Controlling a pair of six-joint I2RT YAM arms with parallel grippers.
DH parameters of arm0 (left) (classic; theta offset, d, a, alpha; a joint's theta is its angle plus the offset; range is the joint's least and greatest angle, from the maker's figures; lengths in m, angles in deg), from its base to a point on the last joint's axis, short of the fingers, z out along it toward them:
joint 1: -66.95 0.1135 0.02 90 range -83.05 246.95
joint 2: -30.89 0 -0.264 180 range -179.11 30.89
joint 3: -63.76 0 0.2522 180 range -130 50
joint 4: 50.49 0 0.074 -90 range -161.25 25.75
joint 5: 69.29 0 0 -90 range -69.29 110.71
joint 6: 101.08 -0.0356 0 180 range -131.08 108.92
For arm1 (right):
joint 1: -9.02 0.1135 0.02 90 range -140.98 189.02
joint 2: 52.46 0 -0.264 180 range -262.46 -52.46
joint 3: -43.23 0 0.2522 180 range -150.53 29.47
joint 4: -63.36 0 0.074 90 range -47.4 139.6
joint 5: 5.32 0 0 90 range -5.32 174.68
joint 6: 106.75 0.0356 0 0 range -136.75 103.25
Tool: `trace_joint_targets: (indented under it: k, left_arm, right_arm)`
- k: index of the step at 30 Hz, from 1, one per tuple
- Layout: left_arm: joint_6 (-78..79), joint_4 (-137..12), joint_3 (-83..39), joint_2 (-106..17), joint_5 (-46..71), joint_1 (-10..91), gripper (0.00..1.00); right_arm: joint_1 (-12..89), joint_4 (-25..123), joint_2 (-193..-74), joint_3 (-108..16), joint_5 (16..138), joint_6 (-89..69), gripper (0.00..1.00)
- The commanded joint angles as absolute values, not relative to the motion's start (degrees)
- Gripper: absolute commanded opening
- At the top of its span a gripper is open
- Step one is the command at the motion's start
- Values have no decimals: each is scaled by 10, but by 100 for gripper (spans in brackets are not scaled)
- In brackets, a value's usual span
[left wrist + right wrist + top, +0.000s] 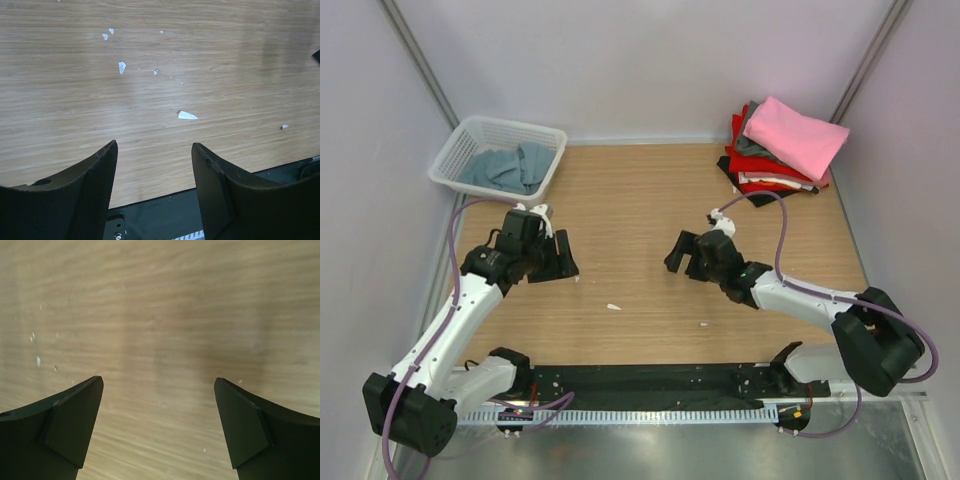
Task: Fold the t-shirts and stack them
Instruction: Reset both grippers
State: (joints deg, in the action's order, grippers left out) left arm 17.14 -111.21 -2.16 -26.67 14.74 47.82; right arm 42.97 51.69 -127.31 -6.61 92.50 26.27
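A stack of folded t-shirts stands at the back right of the wooden table, with a pink t-shirt (798, 136) on top and grey (752, 142), red (760, 165) and black ones under it. A grey-blue t-shirt (506, 168) lies crumpled in the white basket (459, 147) at the back left. My left gripper (560, 258) hangs open over bare wood left of centre, nothing between its fingers (100, 175). Right of centre, my right gripper (681, 255) is wide open and empty, its fingertips (82, 405) above bare wood.
Small white scraps (187, 115) lie on the table (630, 220) between the arms. Pale walls close in the back and both sides. A black rail (650, 380) with the arm bases runs along the near edge.
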Motion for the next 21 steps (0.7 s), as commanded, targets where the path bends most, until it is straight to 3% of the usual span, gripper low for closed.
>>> trace_joint_targets:
  k: [1,9,14,21]
  left_arm:
    - [172,-1100,-24,-254,161,475,62]
    - [175,-1103,-24,-240,186,475,62]
    - [177,-1108,-28,-223,203,475,61]
    - [189,-1128,-41,-143,318,475,63]
  right_arm:
    - [498,572,-1252,-44,1017,287,100]
    - [530,613,-1181,64,1015,309,100]
    - [530,716,-1136,132,1012,308,100]
    - [529,732,-1120,155,996,316,100]
